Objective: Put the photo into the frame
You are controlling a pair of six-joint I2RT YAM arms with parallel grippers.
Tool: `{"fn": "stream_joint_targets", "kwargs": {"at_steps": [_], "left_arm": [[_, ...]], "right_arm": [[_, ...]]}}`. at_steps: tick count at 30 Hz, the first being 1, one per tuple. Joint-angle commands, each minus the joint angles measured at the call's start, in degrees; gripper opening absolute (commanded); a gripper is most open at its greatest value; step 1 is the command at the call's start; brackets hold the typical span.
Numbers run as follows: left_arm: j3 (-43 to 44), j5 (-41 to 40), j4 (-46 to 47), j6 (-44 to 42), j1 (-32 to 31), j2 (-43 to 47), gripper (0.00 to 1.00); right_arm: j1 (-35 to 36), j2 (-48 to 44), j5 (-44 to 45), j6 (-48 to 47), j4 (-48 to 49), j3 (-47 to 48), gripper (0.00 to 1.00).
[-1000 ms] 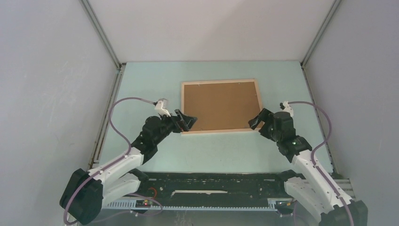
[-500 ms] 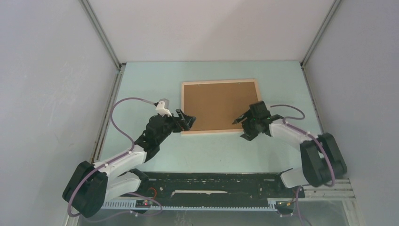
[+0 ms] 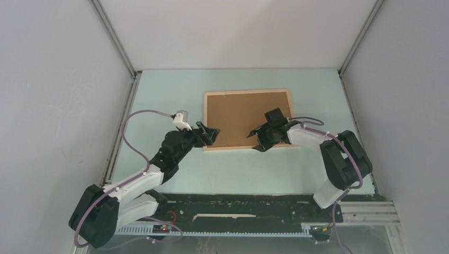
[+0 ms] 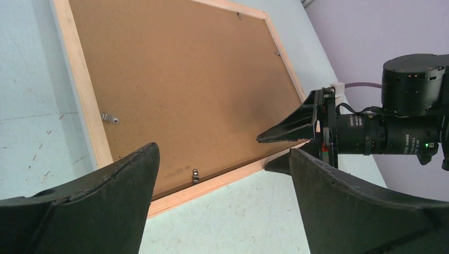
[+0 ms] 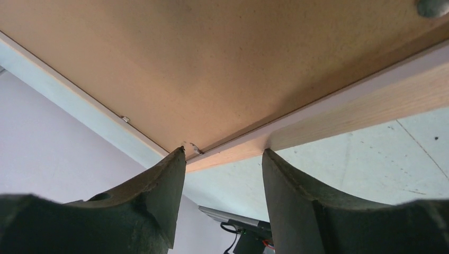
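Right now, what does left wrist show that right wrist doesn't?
Left wrist only: the right tool seen from outside, at the frame's near rail, and the open left tool.
Right wrist only: a close-up past the right tool's own fingers at that rail, with dark hardware beyond.
Both: the frame lying back up, its brown backing board, small metal tabs and the table. No photo shows in either.

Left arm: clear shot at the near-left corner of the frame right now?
Probably yes. The left claw hangs open right by that corner of the frame, with nothing visible between them. The right claw sits further along the near rail, apart from it.
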State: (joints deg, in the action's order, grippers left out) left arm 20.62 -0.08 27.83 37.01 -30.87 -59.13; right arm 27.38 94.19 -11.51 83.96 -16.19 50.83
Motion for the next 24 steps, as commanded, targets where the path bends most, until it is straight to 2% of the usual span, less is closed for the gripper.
{"fn": "stream_joint_targets", "kwargs": {"at_steps": [1, 5, 14, 17, 24], "left_arm": [[-1.97, -1.83, 3.45, -1.24, -0.33, 1.81, 1.00], [-2.14, -2.03, 3.78, -0.91, -0.33, 1.86, 1.00], [-2.87, -2.43, 3.87, -0.76, -0.33, 3.16, 1.00], [-3.27, -2.56, 3.82, -0.78, -0.33, 3.94, 1.00], [-3.35, -2.66, 3.77, -0.79, -0.33, 3.97, 1.00]], "right_arm": [[1.71, -0.78, 4.21, 1.91, -8.29, 0.59, 0.63], [1.77, -2.01, 4.64, 3.48, -11.01, -0.21, 0.62], [0.10, -0.46, 2.31, 14.04, -5.16, -2.16, 0.53], [-0.64, 0.99, 1.64, 15.24, -5.61, -2.14, 0.48], [-0.40, 2.50, 4.98, 15.34, -7.43, -2.18, 0.45]]}}
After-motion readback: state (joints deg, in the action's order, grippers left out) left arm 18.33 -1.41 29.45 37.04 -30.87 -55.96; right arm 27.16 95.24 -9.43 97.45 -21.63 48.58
